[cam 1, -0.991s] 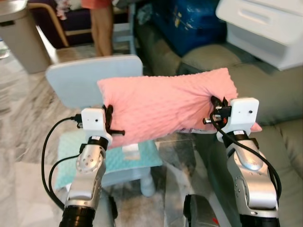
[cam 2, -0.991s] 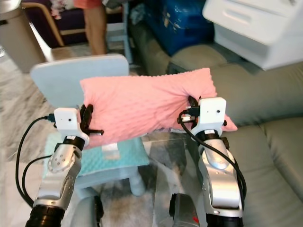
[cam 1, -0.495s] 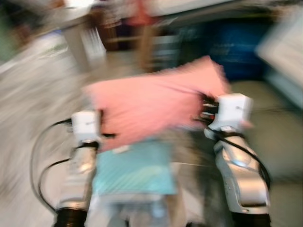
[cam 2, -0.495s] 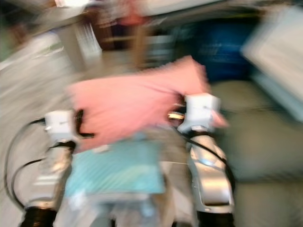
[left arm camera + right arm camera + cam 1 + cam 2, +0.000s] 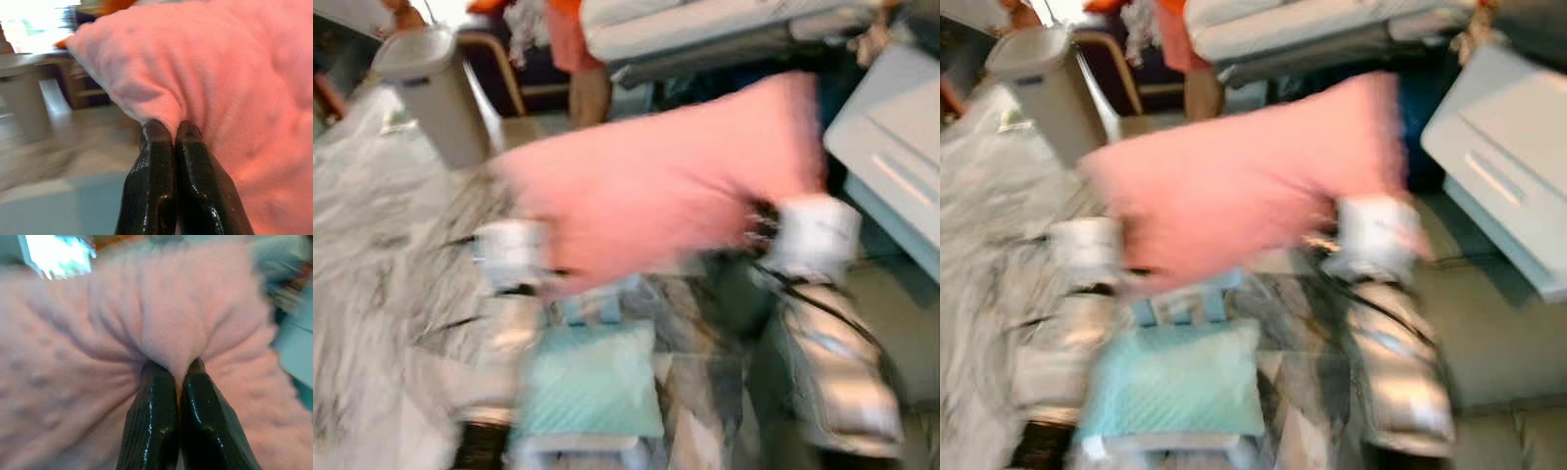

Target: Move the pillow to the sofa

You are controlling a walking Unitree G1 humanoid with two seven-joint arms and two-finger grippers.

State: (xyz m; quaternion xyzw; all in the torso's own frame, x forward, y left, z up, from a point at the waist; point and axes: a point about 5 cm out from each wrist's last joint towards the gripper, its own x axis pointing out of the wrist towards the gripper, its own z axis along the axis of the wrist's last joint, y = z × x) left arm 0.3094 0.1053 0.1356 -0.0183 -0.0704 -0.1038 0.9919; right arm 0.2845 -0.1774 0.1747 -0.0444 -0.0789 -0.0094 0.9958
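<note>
You have the pink pillow (image 5: 656,181) held up in the air, stretched crosswise and tilted, its right end higher. Its soft, dimpled fabric puckers where each end is pinched. The grey sofa (image 5: 1489,323) lies low at your right.

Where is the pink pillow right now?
The pink pillow is held up in front of the robot, pinched between the left gripper and right gripper, above the teal chair.

Both arms reach forward, left claw (image 5: 173,132) and right claw (image 5: 176,369) each pinched tight on pillow (image 5: 656,181) fabric.
</note>
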